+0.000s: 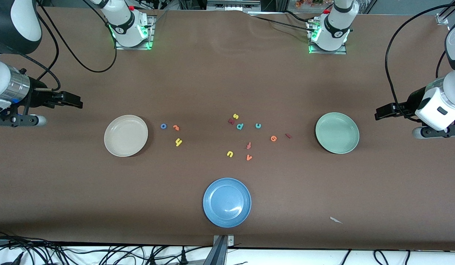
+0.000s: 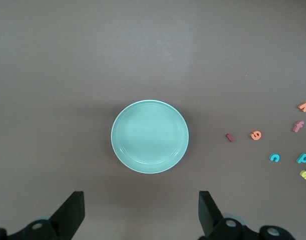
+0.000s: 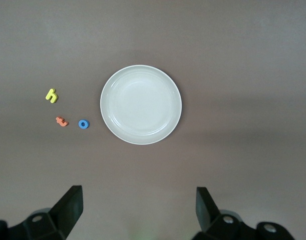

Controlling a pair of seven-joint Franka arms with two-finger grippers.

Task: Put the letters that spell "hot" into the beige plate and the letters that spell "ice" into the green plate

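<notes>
The left gripper (image 1: 376, 112) is hanging in the air at the left arm's end of the table (image 1: 227, 84), just outside the green plate (image 1: 337, 133). Its two fingers (image 2: 72, 212) are standing as wide apart as they go, holding nothing and touching nothing. The right gripper (image 1: 80, 103) is hovering at the right arm's end of the table, just outside the beige plate (image 1: 126, 135). Its fingers (image 3: 70, 205) are likewise spread fully open, with nothing between them. Both arms are waiting.

Both plates are sitting bare on the brown table, each midway between the table's front and base edges. The blue o (image 1: 163, 126), the orange t (image 1: 176, 127) and the yellow h (image 1: 178, 142) are lying in a small group on the table just beside the beige plate, toward the table's middle; the o is closest to the plate, and the h is nearer to the front camera than the other two. The dark red i (image 1: 288, 135), the orange e (image 1: 273, 138) and the teal c (image 1: 258, 126) are lying on the table near the green plate, the i closest to it and the c farthest. The teal p (image 1: 240, 126), a yellow s (image 1: 235, 116), the dark red f-like letter (image 1: 249, 145), the yellow u (image 1: 229, 154) and the orange v (image 1: 249, 157) are scattered around the table's middle. A blue plate (image 1: 226, 202) is sitting near the table's front edge.
</notes>
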